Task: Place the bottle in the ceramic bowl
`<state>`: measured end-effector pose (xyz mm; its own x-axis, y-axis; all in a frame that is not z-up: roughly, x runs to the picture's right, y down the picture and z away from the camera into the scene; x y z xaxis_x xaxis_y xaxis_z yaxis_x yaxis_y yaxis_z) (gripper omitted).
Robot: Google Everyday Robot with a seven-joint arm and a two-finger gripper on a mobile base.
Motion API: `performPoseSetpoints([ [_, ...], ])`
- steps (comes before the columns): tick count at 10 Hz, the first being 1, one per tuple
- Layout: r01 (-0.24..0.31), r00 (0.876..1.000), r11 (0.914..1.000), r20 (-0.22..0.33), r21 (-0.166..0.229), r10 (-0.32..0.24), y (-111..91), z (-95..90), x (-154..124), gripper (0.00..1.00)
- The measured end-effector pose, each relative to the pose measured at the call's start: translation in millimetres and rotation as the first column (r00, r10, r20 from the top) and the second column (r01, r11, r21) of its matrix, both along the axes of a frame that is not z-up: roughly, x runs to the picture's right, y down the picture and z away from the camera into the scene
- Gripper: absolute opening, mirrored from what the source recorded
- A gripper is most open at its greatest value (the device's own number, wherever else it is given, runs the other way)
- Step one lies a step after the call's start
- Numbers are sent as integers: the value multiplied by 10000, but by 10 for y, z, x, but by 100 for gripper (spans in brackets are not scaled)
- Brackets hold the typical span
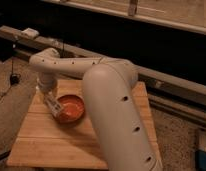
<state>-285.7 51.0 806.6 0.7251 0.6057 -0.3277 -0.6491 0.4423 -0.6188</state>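
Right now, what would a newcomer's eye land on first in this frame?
The big white arm fills the foreground, sweeping from lower right up and over to the left. Its gripper hangs at the left rim of the ceramic bowl, an orange-red spot on the wooden table, with the bottle at that rim.

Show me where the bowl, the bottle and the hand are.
bowl (pixel 73 109): camera view, on its glossy orange inside.
bottle (pixel 54 106): camera view, on its body by the bowl's left rim.
hand (pixel 50 100): camera view, at the fingertips by the bottle.
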Motion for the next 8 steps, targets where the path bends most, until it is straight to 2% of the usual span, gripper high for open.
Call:
performPoseSetpoints([
  [3, -354, 9989, 9994, -324, -62, 352, -10, 93, 144, 0],
  [4, -545, 9974, 9985, -474, -89, 540, -19, 137, 213, 5],
  [6, -903, 9935, 9958, -717, -160, 889, -45, 222, 351, 24],
  [7, -994, 9923, 9949, -762, -196, 976, -48, 245, 385, 31],
  [8, -1192, 9893, 9925, -881, -253, 1166, -64, 308, 475, 44],
])
